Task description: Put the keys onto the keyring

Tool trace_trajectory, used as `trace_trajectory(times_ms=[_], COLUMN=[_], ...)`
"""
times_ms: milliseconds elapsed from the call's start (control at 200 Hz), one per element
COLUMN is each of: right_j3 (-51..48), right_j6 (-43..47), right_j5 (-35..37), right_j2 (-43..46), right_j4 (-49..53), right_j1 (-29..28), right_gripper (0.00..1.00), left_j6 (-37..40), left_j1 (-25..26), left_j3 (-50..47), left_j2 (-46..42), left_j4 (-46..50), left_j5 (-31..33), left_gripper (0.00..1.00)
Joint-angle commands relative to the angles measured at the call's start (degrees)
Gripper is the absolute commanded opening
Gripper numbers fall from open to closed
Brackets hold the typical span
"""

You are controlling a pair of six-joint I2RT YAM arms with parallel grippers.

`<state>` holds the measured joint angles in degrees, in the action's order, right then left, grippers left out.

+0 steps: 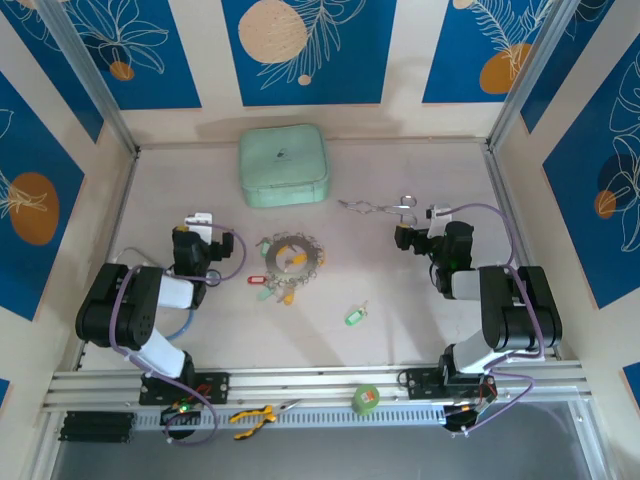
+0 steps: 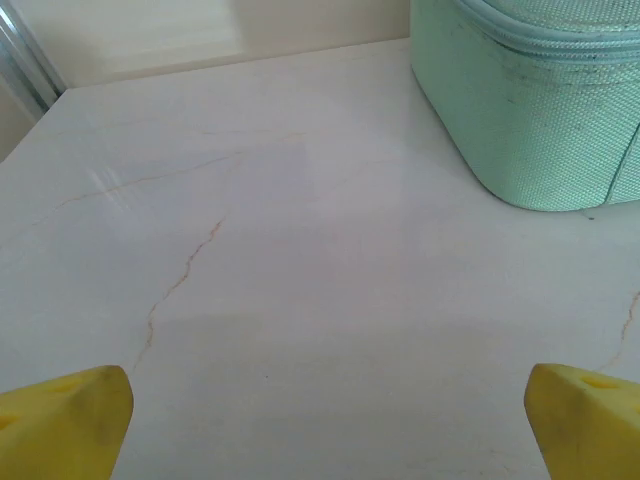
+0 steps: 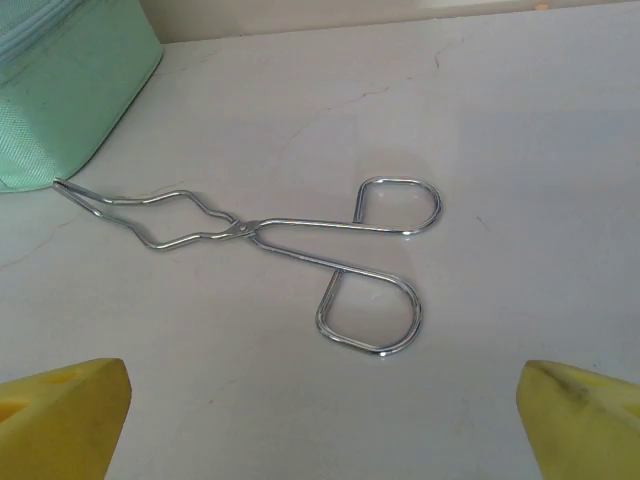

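Flanking the keyring [image 1: 306, 246], keys [image 1: 284, 286] apparently clustered around it, left gripper [image 2: 325, 430] and right gripper [image 3: 320, 420] hover released, fingers wide; forceps [image 3: 245, 228] lie before the right.

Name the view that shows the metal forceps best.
The right wrist view: the forceps lie whole and large, both handle loops and the pivot clear, tips by the green case. The top external view shows them small, right of that case.
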<state>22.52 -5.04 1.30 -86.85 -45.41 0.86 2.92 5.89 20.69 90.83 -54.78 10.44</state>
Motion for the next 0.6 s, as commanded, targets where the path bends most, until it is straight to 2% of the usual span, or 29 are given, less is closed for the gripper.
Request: trace_trajectory(times_ms=[0, 595], right_j3=[1.7, 1.5], right_j6=[-0.3, -0.5], right_j5=[0.6, 0.2], right_j2=[-0.4, -0.3], right_j4=[0.0, -0.2], right_j1=[-0.2, -0.1], right_gripper=[0.99, 1.00], left_j6=[0.2, 0.1], left_j1=[-0.4, -0.5], left_j3=[0.4, 0.4], left_j2=[-1.3, -1.2], left_j4=[0.1, 0.1], left_j5=[-3.0, -3.1], left_gripper=[1.00, 1.00])
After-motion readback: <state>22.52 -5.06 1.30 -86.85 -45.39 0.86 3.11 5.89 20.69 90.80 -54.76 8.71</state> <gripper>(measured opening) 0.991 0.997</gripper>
